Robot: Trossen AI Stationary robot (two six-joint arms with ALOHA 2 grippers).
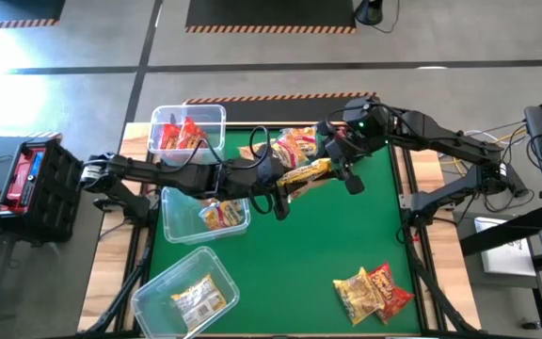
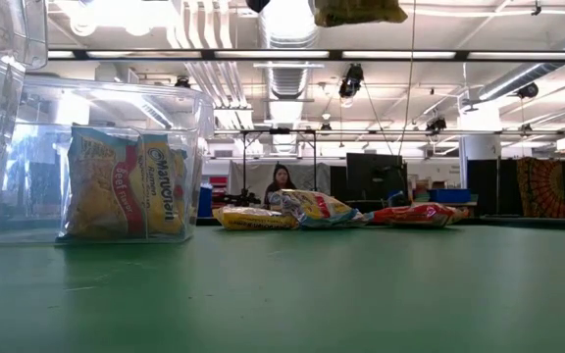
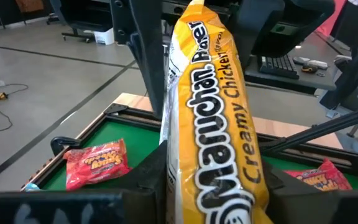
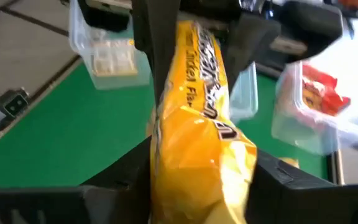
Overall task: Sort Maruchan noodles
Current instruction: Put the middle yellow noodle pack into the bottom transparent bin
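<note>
A hand-over looks underway above the green surface (image 1: 327, 245): the yellow packet (image 1: 306, 172) hangs between both arms; the left end effector (image 1: 285, 181) is clamped on one end, the right end effector (image 1: 332, 162) flanks the other, its grip unclear; next, the right should let go.
</note>
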